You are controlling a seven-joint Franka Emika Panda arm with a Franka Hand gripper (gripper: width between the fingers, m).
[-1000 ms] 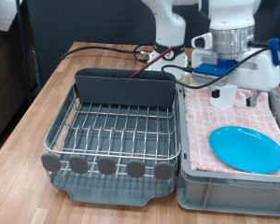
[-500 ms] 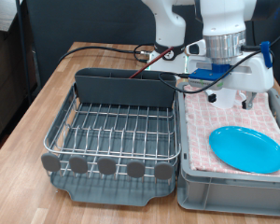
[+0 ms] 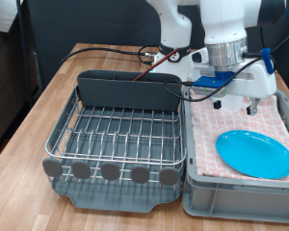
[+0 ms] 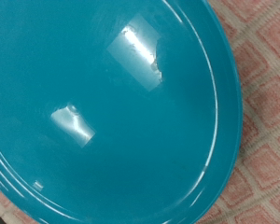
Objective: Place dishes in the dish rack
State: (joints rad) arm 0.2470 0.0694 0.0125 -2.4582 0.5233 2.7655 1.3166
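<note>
The light-blue plate lies flat on the pink checked cloth inside the grey bin, at the exterior view's right. It fills the wrist view, with cloth at one edge. My gripper hangs over the cloth just behind the plate, apart from it. Its fingers do not show in the wrist view. The dish rack stands at the exterior view's left with a bare wire grid. A white mug shows partly behind my gripper; no spoon shows clearly.
The rack's tall grey caddy stands along its far side. A black cable runs over the wooden table behind the rack. The robot base stands at the back.
The hand has shifted a little towards the exterior view's left and turned. The plate and rack have not moved.
</note>
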